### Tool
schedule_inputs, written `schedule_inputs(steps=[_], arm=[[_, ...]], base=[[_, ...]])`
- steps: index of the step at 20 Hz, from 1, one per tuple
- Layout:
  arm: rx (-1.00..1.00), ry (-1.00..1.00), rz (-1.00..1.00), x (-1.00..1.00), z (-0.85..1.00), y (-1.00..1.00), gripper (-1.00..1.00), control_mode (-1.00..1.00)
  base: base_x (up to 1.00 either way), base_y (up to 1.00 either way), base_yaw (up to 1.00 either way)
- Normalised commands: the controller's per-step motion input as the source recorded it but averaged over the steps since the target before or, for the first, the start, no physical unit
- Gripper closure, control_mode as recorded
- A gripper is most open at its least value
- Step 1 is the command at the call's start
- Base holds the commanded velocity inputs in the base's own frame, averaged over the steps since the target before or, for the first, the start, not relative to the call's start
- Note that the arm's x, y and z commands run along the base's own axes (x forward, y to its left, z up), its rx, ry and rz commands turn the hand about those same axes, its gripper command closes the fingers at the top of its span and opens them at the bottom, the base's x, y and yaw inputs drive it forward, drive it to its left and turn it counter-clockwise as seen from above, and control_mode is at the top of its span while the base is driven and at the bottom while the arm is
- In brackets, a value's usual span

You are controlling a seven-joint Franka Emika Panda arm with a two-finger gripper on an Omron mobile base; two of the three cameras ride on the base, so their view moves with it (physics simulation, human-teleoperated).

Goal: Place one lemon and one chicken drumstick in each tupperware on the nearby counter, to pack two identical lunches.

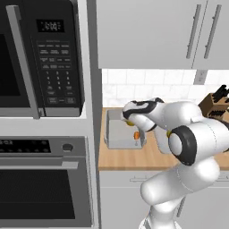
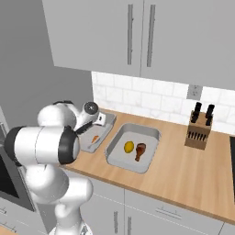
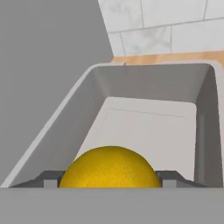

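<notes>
So I've got the gripper (image 3: 111, 183) pinching a lemon (image 3: 110, 168) over the left tupperware (image 3: 70, 127), w/ a drumstick (image 2: 94, 139) inside, to complete lunch no. 2.

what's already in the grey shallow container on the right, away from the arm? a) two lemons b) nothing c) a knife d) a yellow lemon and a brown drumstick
d: in the right base view the grey shallow container away from the arm holds a yellow lemon and a brown chicken drumstick side by side.

The bent arm reaches forward and down, its tool (image 3: 111, 179) apparently clamped on something round.
</notes>
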Motion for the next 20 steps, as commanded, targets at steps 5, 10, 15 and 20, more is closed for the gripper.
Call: schedule_inputs(steps=[5,10,15,20], arm=[[-0.03,-0.02,0.0,0.4,-0.42,0.0,1.0,-1.0],[-0.01,0.0,0.0,0.14,-0.27,0.0,1.0,-1.0],[-0.04,-0.04,0.0,0.01,-0.24,0.0,1.0,-1.0],[0.0,0.0,0.0,0.14,-0.11,0.0,-1.0,-1.0]], base=[[0.0,0.0,0.0],[0.0,0.0,0.0],[0.0,0.0,0.0],[0.0,0.0,0.0]])
